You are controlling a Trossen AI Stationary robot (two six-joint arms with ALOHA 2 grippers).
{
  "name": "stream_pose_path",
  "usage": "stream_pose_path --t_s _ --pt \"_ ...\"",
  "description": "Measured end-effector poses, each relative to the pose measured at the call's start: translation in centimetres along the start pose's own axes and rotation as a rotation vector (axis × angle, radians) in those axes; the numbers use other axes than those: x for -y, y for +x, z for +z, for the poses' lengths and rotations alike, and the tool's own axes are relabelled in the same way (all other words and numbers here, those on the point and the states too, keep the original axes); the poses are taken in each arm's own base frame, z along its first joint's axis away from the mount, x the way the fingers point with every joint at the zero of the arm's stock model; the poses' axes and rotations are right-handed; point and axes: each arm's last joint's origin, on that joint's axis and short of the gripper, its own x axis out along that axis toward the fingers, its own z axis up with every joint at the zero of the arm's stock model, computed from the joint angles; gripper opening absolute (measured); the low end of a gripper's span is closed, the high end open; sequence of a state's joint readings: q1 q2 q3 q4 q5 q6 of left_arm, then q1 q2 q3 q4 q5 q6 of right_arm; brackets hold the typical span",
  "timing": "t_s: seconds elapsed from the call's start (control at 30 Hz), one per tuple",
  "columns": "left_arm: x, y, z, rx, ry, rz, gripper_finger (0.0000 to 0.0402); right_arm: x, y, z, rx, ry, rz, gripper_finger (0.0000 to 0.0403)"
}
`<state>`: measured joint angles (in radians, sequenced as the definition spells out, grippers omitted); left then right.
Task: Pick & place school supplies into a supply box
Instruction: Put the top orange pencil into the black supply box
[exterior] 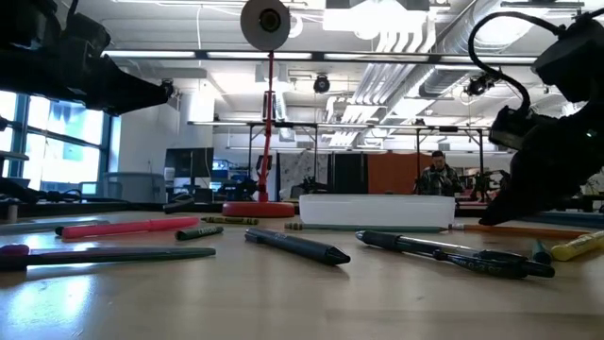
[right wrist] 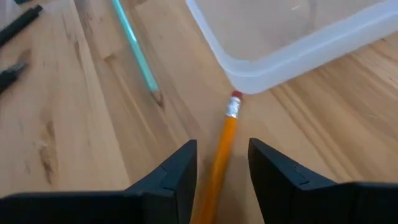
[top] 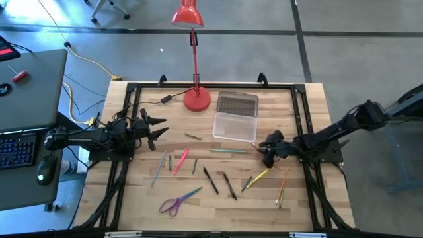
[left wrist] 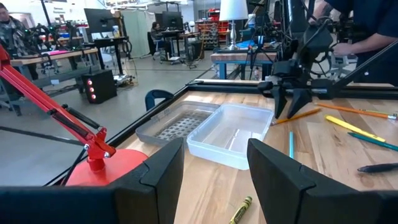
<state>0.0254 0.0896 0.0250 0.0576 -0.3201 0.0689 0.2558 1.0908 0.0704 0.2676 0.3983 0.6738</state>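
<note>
Right claw (right wrist: pixel 221 163) low on the bench (top: pixel 218 211), fingers apart and straddling an orange pencil (right wrist: pixel 225 134), not clamped; pencil's eraser end sits just beside the corner of the clear supply box (right wrist: pixel 298 37). Teal pencil (right wrist: pixel 135 46) lies near. Box open, its grey lid (top: pixel 237 103) touching its far side, by the red lamp base (top: pixel 197 100). Remaining pens, markers and purple scissors (top: pixel 173 203) scattered mid-bench. Left claw (left wrist: pixel 214 163) wide, empty, hovering at bench's left. No readable labels.
</note>
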Motion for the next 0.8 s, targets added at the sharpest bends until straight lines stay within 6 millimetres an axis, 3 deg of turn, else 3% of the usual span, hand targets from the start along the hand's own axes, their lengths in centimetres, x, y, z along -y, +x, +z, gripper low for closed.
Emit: stream_pose_path --t_s 0.37,0.63,0.8 --pt "0.0 0.0 0.0 -0.002 0.001 0.000 0.0209 0.0 1.6 -1.0 -0.085 -0.031 -0.097 0.0118" --pt "0.0 0.0 -0.1 -0.009 0.007 0.005 0.0209 -0.3 2.0 -0.8 -0.105 -0.203 -0.114 0.0017" --pt "0.0 0.0 -0.1 -0.008 0.007 0.005 0.0209 -1.5 2.3 0.2 -0.122 -0.209 -0.059 0.0020"
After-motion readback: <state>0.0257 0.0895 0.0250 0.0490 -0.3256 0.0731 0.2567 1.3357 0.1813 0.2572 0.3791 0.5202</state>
